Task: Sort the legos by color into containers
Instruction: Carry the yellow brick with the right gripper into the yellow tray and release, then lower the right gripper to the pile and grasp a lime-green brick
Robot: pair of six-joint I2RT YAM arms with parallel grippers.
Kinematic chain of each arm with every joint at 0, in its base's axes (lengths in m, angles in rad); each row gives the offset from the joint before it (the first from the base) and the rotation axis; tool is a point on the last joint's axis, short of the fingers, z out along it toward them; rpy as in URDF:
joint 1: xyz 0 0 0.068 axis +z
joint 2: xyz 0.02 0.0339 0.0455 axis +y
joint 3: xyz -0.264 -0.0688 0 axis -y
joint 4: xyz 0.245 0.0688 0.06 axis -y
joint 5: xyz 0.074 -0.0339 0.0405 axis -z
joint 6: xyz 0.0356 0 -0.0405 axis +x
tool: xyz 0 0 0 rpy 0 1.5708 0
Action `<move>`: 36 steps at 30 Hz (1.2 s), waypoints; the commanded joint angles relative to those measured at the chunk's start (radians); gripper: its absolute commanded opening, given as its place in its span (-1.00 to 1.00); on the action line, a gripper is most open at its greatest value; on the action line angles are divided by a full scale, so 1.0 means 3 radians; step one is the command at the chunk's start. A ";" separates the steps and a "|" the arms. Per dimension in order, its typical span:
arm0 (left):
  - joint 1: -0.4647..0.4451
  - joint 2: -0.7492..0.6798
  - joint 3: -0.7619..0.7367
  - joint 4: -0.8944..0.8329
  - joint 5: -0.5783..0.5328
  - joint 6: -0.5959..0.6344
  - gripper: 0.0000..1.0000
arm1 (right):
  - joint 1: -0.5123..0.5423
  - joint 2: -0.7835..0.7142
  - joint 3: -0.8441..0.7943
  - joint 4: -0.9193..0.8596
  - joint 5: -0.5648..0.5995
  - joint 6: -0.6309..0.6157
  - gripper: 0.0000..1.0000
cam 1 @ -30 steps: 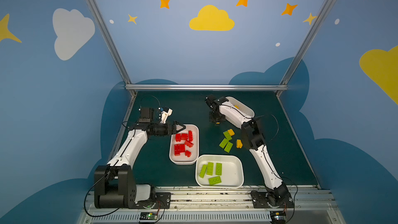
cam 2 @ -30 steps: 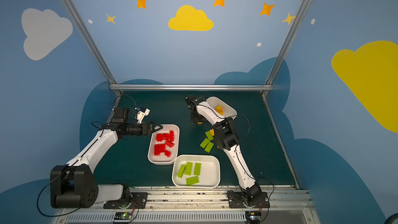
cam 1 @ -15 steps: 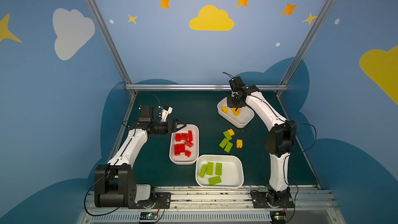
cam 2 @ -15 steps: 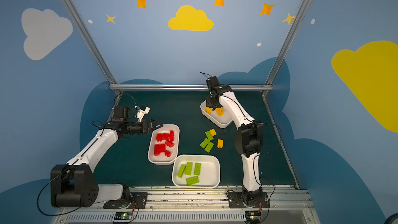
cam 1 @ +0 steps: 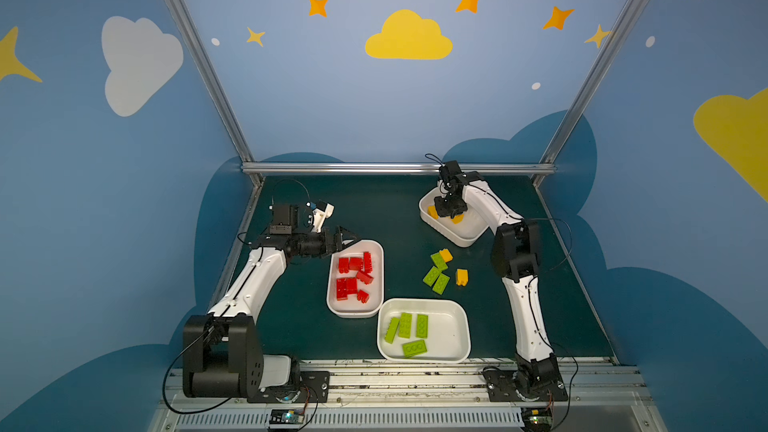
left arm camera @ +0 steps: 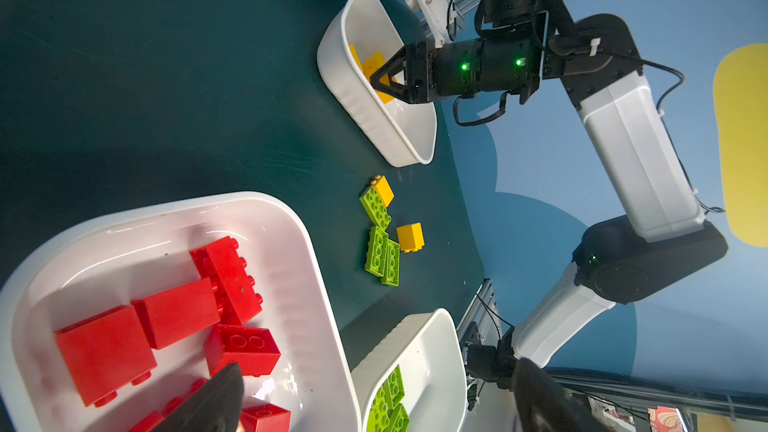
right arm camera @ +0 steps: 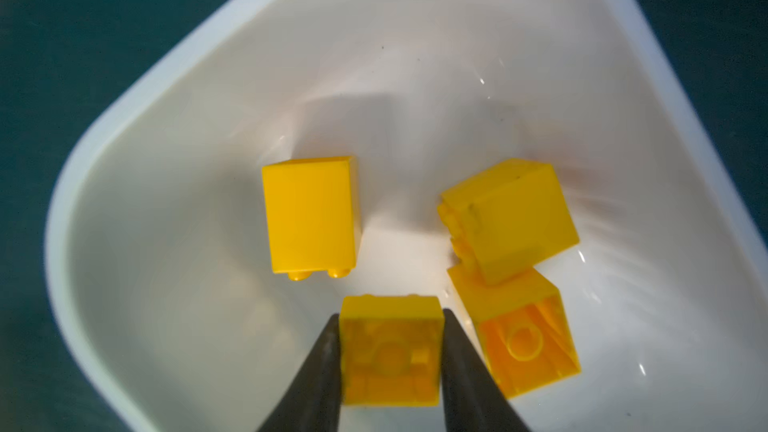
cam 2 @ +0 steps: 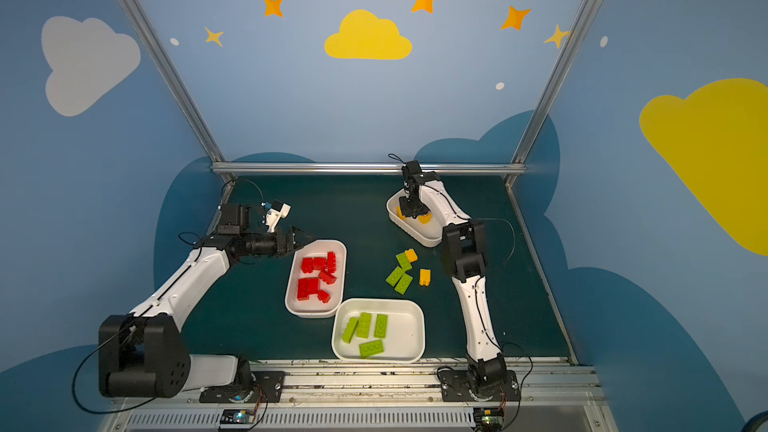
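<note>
Three white containers stand on the green mat. My right gripper [right arm camera: 390,320] hangs inside the far container [cam 1: 468,238], shut on a yellow lego [right arm camera: 390,353]. Three more yellow legos [right arm camera: 309,214] lie on that container's floor. Red legos [cam 1: 353,276] fill the middle container [cam 1: 377,249], and green legos [cam 1: 405,326] lie in the near container [cam 1: 457,317]. On the mat between the containers lie three green legos [cam 1: 436,278] and two yellow ones [cam 1: 461,277]. My left gripper [cam 1: 351,238] is open and empty over the red container's far left rim.
A metal rail [cam 1: 395,168] and blue walls close off the back and sides of the mat. The right arm's elbow [cam 1: 513,251] stands just right of the loose legos. A slotted metal frame [cam 1: 395,380] runs along the front edge.
My right arm swung from just left of the far container over to it with a yellow lego and lowered into it. The left arm barely moved.
</note>
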 commanded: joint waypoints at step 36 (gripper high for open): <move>-0.0002 0.0071 -0.0021 -0.0142 0.0037 0.0181 0.99 | 0.0606 -0.1828 -0.2944 0.0529 -0.0303 0.0602 0.07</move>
